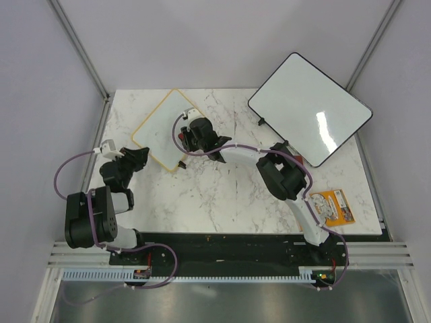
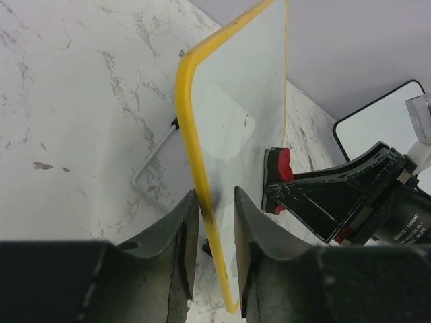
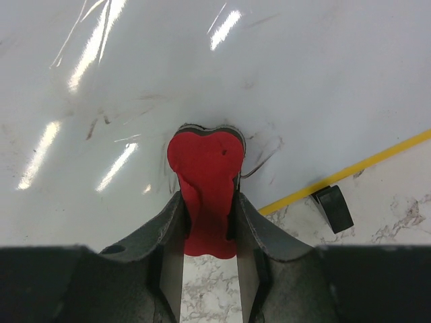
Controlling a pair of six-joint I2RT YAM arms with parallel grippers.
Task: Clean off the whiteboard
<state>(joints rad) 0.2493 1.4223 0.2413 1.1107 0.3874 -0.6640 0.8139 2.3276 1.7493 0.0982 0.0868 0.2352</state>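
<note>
The whiteboard (image 1: 161, 124), small and yellow-framed, lies at the back left of the marble table. In the left wrist view its yellow edge (image 2: 190, 128) runs between the fingers of my left gripper (image 2: 215, 215). The jaws stand narrowly apart astride it: the edge lies against one finger and a slit shows beside the other. My right gripper (image 3: 205, 202) is shut on a red eraser (image 3: 202, 158), whose front end presses on the board's white face (image 3: 202, 60). Faint pen marks (image 3: 101, 124) show beside the eraser. A black clip (image 3: 333, 207) sits at the board's yellow edge.
A larger black-framed whiteboard (image 1: 310, 108) lies tilted at the back right, partly past the table's edge. An orange card (image 1: 331, 205) lies near the right arm's base. A thin wire piece (image 2: 151, 168) shows on the table beside the small board.
</note>
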